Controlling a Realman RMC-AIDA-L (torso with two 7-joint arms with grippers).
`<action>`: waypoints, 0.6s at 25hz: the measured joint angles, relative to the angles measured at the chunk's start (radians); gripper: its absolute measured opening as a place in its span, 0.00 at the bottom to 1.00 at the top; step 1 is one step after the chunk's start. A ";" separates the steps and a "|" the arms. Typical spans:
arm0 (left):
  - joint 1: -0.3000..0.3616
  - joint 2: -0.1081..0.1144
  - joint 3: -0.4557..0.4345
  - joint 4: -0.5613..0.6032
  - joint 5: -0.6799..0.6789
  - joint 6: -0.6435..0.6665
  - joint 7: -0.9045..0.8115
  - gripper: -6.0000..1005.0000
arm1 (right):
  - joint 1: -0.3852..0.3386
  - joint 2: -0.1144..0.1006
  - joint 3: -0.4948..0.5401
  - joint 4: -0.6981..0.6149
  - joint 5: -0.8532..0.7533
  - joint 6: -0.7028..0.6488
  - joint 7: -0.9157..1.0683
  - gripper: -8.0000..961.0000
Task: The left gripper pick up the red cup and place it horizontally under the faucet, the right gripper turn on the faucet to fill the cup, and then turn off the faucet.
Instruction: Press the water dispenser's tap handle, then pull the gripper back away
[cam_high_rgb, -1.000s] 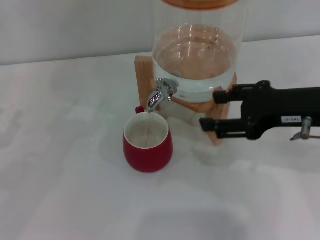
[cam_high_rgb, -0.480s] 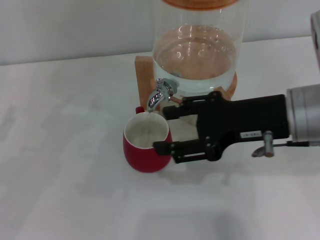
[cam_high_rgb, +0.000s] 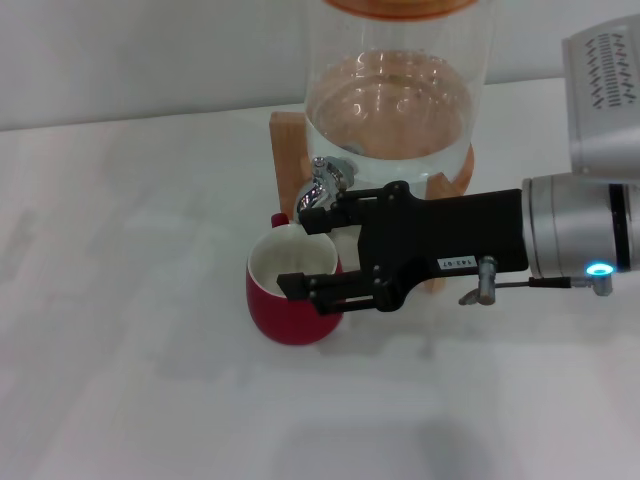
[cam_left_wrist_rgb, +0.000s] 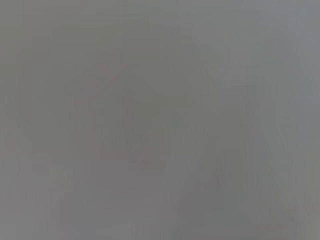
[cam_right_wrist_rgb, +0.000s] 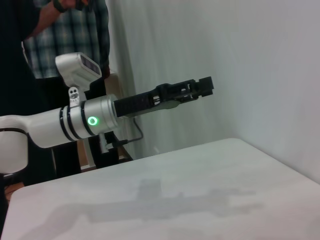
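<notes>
A small white label (cam_high_rgb: 452, 263) sits on the black forearm of the right gripper (cam_high_rgb: 296, 252); its dark print, possibly numbers, stays unreadable. Nothing else carries readable text.

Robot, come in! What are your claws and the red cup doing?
Right gripper open at faucet. Left gripper parked off the table. Red cup upright under spout. Nothing in the way.

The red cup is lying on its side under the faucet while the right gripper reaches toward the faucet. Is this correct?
Not quite. In the head view the red cup stands upright, its opening facing up, below the faucet. The right gripper does reach toward the faucet.
</notes>
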 joint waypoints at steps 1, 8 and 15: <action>0.002 0.000 0.000 0.000 0.000 0.000 0.000 0.57 | 0.003 0.000 -0.003 -0.003 -0.001 -0.007 0.000 0.75; 0.006 -0.002 0.000 0.000 0.001 -0.002 0.005 0.60 | 0.007 0.000 -0.025 -0.009 -0.017 -0.071 0.001 0.75; 0.000 -0.005 0.000 0.004 0.008 0.009 0.027 0.67 | 0.005 0.000 -0.039 -0.015 -0.019 -0.111 0.007 0.75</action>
